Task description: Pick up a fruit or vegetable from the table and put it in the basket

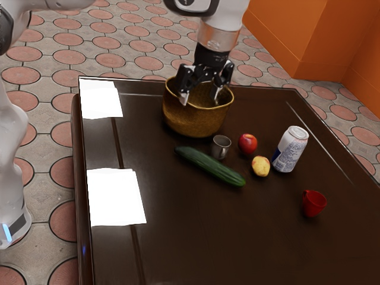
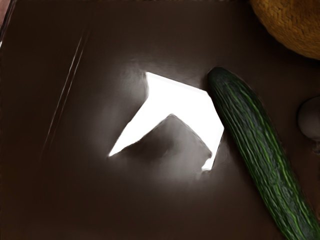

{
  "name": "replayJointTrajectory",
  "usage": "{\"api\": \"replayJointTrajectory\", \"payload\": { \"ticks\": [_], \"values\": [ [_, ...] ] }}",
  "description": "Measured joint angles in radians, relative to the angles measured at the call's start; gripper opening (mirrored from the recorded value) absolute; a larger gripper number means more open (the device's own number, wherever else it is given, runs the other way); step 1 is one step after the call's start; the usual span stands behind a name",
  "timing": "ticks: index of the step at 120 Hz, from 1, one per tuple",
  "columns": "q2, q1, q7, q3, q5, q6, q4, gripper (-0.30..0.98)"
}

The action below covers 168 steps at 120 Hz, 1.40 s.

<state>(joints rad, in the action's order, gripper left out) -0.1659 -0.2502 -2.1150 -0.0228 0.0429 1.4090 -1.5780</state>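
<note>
1. Exterior view: gripper (image 1: 200,99) seen overlapping basket (image 1: 193,126) near table's (image 1: 178,243) far edge; jaws released, parted.
2. Cucumber (image 1: 211,167), red apple (image 1: 247,144) and yellow fruit (image 1: 260,167) laid mid-table; basket approach partly flanked by metal mug (image 1: 220,147). Can (image 1: 290,149) and red cup (image 1: 314,203) placed towards the exterior view's right.
3. Dark gloss, left-edge glare (image 1: 116,196), tiled floor (image 1: 148,62), orange wall (image 1: 297,35) noted.
4. Wrist view: cucumber shown beside glare.
</note>
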Motion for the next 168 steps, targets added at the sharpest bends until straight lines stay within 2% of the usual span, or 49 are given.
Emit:
{"api": "replayJointTrajectory", "payload": {
  "ticks": [45, 64, 73, 84, 92, 118, 129, 145, 168],
  "values": [
    [0.110, 0.014, -0.199, -0.015, -0.018, 0.012, 0.062, 0.69],
    [0.147, -0.011, -0.265, -0.033, -0.010, 0.013, 0.095, 0.69],
    [0.260, -0.016, -0.298, -0.052, -0.001, 0.019, 0.117, 0.69],
    [0.389, 0.082, -0.327, -0.069, -0.013, 0.059, 0.159, 0.69],
    [0.366, 0.109, -0.338, -0.081, -0.027, 0.133, 0.062, 0.69],
    [0.269, 0.074, -0.357, -0.068, -0.044, 0.262, -0.002, 0.69],
    [0.226, 0.093, -0.355, -0.039, -0.068, 0.322, -0.113, 0.69],
    [0.220, 0.095, -0.331, 0.003, -0.081, 0.389, -0.161, 0.69],
    [0.220, 0.080, -0.255, 0.008, -0.108, 0.460, -0.251, 0.69]
  ]
}}
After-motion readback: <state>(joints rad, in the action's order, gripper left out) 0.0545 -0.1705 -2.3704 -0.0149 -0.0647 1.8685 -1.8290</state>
